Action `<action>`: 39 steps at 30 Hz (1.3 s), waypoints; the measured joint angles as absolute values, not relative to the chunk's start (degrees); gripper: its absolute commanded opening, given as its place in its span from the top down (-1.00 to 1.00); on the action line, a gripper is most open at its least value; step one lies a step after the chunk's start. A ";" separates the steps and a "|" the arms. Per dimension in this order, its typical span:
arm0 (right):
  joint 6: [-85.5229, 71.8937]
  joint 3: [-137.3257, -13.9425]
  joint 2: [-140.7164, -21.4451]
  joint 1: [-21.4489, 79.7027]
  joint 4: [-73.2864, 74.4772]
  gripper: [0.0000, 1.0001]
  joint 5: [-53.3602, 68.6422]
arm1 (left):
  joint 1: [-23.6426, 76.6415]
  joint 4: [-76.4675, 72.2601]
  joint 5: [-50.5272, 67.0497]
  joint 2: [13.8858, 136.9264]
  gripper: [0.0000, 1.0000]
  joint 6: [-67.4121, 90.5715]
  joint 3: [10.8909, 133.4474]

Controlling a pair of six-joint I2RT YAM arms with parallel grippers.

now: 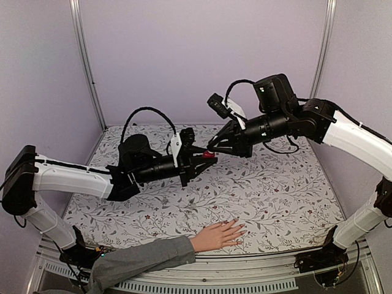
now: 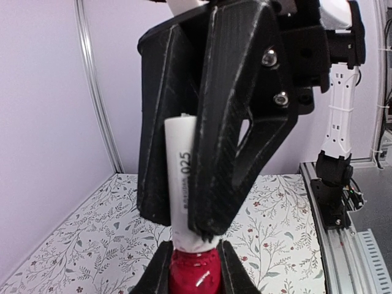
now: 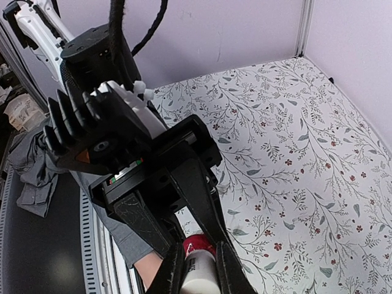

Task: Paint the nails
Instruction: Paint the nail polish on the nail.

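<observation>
The nails point(image 1: 241, 229) lie toward six o'clock on the table, at the fingertips of a pale hand point(image 1: 217, 236) resting flat by the near edge. From above they are too small for me to tell their colour. My left gripper point(image 1: 207, 156) is clamped on the small red bottle point(image 2: 195, 275), its fingers point(image 2: 160, 272) pressing the glass from either side, and it holds the bottle in the air over the middle of the table. My right gripper point(image 1: 212, 150) meets it from two o'clock, closed tight around the white cap point(image 2: 177, 196), whose lower end touches the bottle's top; I cannot tell whether it is screwed on. Both grippers are well apart from the pale hand. Its grey sleeve point(image 1: 141, 260) runs off toward seven o'clock. Below everything is the floral tablecloth point(image 1: 275, 196), with lilac walls point(image 1: 196, 55) around it.
</observation>
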State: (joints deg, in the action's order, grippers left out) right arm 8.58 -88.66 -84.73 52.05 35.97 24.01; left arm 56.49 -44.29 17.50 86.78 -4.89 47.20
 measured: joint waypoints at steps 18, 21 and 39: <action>9.13 -90.41 -83.77 52.05 38.02 1.00 22.50 | 56.64 -43.51 17.06 87.92 1.00 -4.93 48.12; 9.43 -90.63 -83.77 52.05 38.59 1.00 22.37 | 56.64 -43.20 17.06 88.14 1.00 -4.95 48.36; 9.98 -90.63 -83.85 52.05 39.00 1.00 21.04 | 56.62 -42.78 17.10 88.16 1.00 -4.91 48.38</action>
